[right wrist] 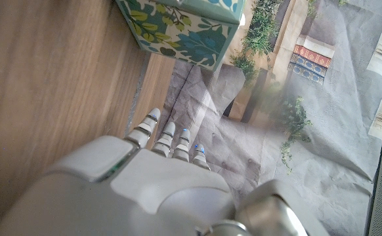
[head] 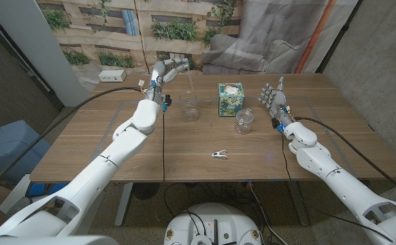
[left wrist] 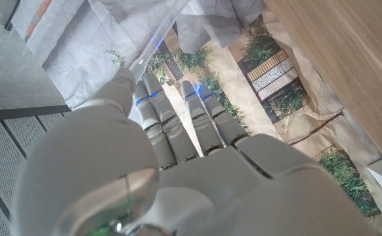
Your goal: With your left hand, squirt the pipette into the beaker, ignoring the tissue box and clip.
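In the head view my left hand is raised over the table's far side and pinches a clear pipette. The pipette slants down toward a clear beaker that stands on the table just below its tip. In the left wrist view the pipette runs out from between the thumb and the curled fingers of my left hand. My right hand stands upright right of the tissue box, fingers apart, holding nothing. The palm of that right hand faces the right wrist camera.
A floral tissue box stands right of the beaker. A clear jar sits in front of the box, near my right hand. A white clip lies toward the front middle. A white power strip lies at the back left.
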Controlling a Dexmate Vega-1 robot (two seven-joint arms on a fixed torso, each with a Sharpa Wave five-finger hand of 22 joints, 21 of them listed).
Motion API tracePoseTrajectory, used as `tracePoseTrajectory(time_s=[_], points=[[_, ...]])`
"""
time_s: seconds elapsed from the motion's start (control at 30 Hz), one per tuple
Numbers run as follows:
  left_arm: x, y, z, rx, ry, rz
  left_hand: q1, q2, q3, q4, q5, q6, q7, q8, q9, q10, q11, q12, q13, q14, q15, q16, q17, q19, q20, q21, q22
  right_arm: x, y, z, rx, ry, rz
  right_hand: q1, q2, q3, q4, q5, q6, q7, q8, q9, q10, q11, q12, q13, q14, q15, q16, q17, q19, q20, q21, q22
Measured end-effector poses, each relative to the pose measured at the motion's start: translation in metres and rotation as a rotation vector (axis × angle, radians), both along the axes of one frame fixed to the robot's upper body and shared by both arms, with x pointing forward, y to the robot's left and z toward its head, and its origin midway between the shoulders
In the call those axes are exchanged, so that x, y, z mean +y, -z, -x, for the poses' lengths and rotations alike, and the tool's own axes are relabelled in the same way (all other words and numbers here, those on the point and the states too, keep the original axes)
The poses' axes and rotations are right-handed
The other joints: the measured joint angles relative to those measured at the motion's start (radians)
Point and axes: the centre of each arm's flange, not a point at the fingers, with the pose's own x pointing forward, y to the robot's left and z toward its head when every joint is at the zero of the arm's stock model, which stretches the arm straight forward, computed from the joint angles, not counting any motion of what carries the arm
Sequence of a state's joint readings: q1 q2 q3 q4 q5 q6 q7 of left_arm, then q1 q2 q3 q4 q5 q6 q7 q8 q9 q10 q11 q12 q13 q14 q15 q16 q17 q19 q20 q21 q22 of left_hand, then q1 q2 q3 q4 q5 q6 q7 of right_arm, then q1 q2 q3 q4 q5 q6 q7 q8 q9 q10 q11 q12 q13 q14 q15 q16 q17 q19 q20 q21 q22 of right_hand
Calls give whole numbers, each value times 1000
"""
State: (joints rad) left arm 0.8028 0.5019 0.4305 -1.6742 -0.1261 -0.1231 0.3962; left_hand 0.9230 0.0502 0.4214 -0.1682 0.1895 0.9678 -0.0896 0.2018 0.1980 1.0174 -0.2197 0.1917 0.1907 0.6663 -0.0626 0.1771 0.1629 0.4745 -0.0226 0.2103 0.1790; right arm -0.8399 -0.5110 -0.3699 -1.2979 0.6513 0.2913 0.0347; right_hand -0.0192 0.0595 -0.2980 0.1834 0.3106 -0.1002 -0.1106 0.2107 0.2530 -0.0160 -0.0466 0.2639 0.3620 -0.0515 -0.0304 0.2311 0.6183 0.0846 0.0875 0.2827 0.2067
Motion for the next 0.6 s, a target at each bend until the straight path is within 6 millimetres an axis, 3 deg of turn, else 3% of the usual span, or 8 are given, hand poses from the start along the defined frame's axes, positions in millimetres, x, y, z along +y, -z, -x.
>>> tracePoseTrajectory(time_s=[0.6], points=[[-17, 3, -4, -30, -6, -58, -1, -1, 0, 0, 0, 0, 0, 0, 0, 0, 0, 0, 0, 0, 0, 0, 0, -2, 1, 0, 0, 0, 0, 0, 0, 0, 0, 0, 0, 0, 0, 0, 0, 0, 0, 0, -4, -4, 0, 0, 0, 0, 0, 0, 0, 0, 0, 0]])
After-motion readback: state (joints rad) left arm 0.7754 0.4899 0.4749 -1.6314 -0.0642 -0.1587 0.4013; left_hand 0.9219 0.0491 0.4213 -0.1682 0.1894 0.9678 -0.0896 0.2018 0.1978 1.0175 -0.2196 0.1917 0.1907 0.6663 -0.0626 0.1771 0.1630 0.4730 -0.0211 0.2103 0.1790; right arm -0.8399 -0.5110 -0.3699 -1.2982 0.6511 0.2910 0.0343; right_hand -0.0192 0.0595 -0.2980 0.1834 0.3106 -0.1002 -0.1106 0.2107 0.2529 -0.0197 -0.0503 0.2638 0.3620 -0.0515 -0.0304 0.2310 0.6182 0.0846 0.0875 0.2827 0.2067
